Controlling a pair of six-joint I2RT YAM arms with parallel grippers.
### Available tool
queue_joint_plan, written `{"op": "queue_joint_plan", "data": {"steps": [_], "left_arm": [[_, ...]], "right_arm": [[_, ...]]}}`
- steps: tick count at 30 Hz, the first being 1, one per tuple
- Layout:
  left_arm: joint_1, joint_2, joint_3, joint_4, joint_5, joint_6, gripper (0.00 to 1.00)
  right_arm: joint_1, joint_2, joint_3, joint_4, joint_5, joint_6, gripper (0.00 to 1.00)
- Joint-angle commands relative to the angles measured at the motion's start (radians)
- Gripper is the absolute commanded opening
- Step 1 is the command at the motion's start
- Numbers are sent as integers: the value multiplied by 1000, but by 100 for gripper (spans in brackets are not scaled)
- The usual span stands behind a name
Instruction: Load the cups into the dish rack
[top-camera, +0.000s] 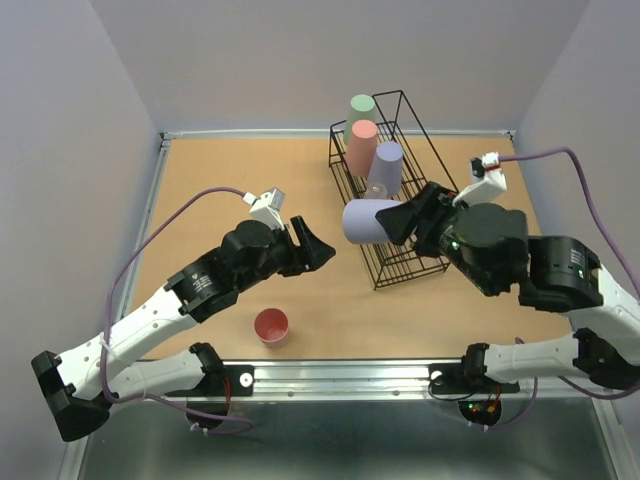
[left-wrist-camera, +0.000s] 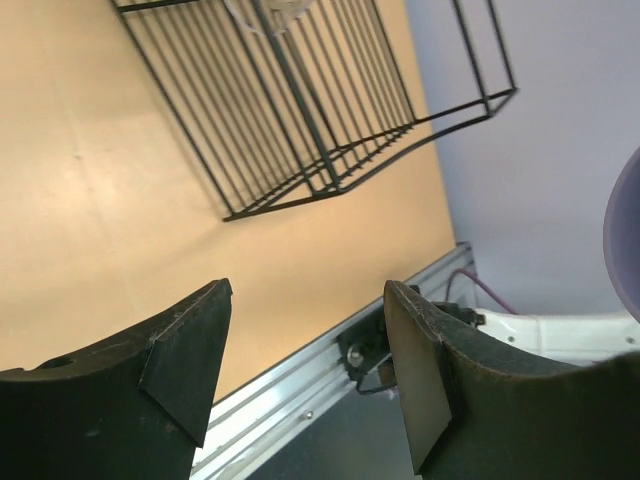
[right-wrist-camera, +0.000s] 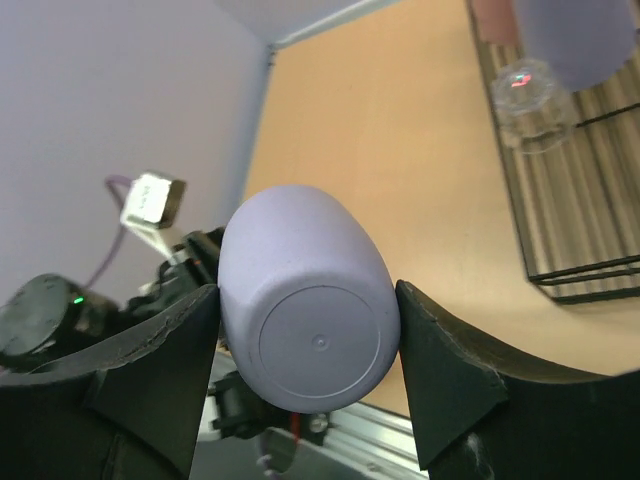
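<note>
Pale grey-violet walls (top-camera: 300, 50) close in a tan wooden surface (top-camera: 230, 170), and we take the black wire dish rack (top-camera: 405, 262), set right of its centre, as our landmark. At the rack's far end we see three cups standing in a line inside the wire frame: a pale green cup (top-camera: 362, 106) farthest back, a salmon cup (top-camera: 361, 145) just in front of it, and a lavender cup (top-camera: 386, 165) nearer again. A small clear cup (right-wrist-camera: 530, 95) sits on the rack's wires just beside that lavender one, on its near side. The right arm (top-camera: 500, 245) reaches in from the rack's right, across its near part, and the right jaws are clamped on a second lavender cup (right-wrist-camera: 305, 300), one finger pressed to each side of it. We see this cup lying sideways in the grip at the rack's left edge, its flat base facing the wrist camera. The left arm (top-camera: 215, 275) lies to the left of the rack, apart from it, and the left jaws stand wide with nothing between them; through the gap we see only bare surface and a metal rail. A red cup (top-camera: 271, 326) stands upright on the surface, mouth up, well to the near left of the rack and close to the left arm.
</note>
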Motion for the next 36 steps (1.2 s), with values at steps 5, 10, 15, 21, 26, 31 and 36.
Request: {"op": "queue_joint_plan", "data": {"steps": [5, 10, 15, 21, 26, 31, 36], "left_arm": [[19, -14, 18, -54, -79, 42, 71], [25, -3, 26, -48, -65, 60, 70], [42, 9, 38, -49, -51, 93, 69], [62, 31, 61, -54, -33, 128, 68], [67, 18, 53, -61, -27, 130, 67], [70, -37, 11, -69, -30, 120, 66], [73, -71, -16, -77, -30, 110, 66]], "right_arm": [[0, 285, 335, -511, 223, 54, 1], [-107, 323, 345, -511, 214, 19, 0], [-304, 389, 411, -492, 131, -191, 0], [-569, 444, 398, -384, -146, -378, 0], [-583, 449, 358, -335, -217, -368, 1], [-585, 434, 299, -295, -280, -349, 0], [-585, 417, 257, -278, -320, -331, 0]]}}
